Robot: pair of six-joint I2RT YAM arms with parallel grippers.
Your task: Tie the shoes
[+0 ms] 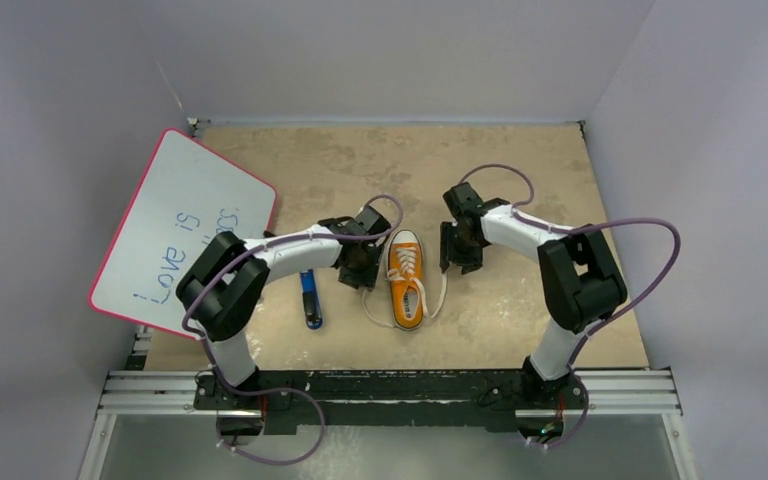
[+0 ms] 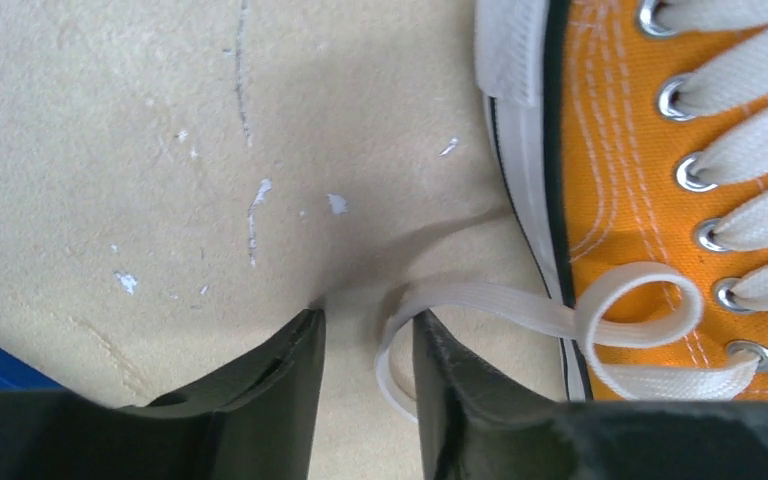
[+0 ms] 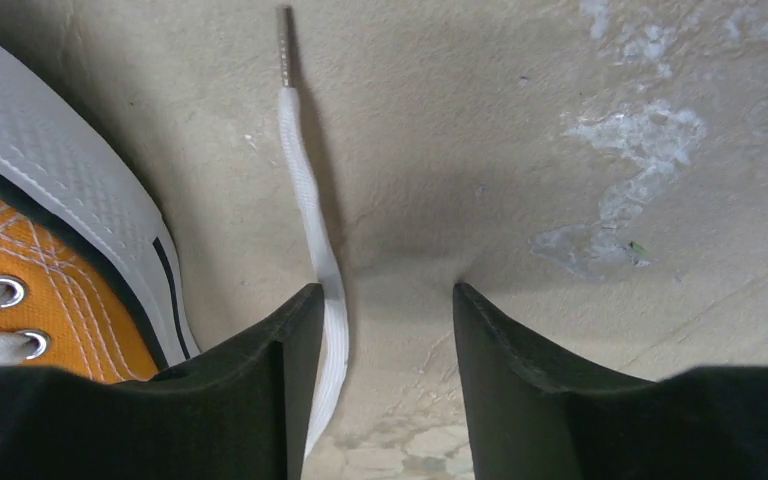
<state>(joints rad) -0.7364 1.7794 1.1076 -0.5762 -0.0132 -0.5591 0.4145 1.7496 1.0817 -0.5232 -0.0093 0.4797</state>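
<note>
The orange low-top sneaker (image 1: 406, 285) with a white toe cap sits upright on the table (image 1: 520, 180), toe pointing away. Its white laces (image 2: 480, 298) are untied and trail on both sides.

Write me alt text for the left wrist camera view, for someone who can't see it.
A loop of white lace lies between the open fingers of the left gripper, not yet pinched. To the right is the orange sneaker, with white sole and silver eyelets, on a scuffed tan table.

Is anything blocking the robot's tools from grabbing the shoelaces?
No, nothing visible does. A lace loop lies between the open fingers of the left tool. The other lace runs just inside the open right tool, beside one finger.
</note>
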